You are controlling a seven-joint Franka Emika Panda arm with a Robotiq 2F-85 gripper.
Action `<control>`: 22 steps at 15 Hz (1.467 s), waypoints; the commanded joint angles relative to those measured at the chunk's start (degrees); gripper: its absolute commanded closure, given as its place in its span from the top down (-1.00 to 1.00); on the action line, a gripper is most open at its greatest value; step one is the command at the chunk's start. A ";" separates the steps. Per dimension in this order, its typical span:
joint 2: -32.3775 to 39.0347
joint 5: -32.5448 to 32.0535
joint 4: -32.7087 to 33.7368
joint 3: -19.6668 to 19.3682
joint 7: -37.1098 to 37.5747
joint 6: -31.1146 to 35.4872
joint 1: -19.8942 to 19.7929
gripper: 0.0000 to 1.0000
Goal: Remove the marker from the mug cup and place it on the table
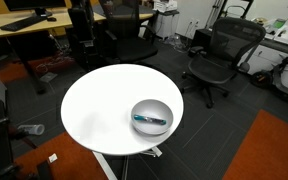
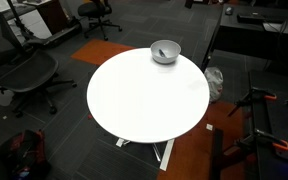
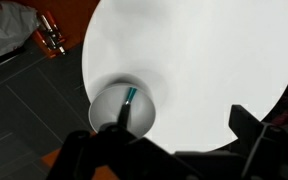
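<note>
The marker (image 1: 150, 120) lies inside the bowl (image 1: 149, 131) on the table (image 1: 99, 100); high above the bowl, the gripper (image 3: 174, 135) hangs spread, empty.

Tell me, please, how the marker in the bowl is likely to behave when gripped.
The marker looks slim and straight, so it is probably stiff and light. Lying against the smooth curved wall of the bowl, it may well roll or slide away when pinched.

round white table (image 2: 134, 100), bowl (image 2: 165, 51) near edge

The tool (image 3: 174, 135) is cut off below; the marker (image 3: 126, 105) seems partly hidden.
</note>
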 commanded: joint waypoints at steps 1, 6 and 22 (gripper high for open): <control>6.65 -2.75 5.14 0.03 4.56 2.35 -1.67 1.00; 15.14 -5.42 10.50 -1.68 8.92 4.66 -2.20 1.00; 34.91 -0.68 25.03 -5.45 10.14 2.26 -2.57 1.00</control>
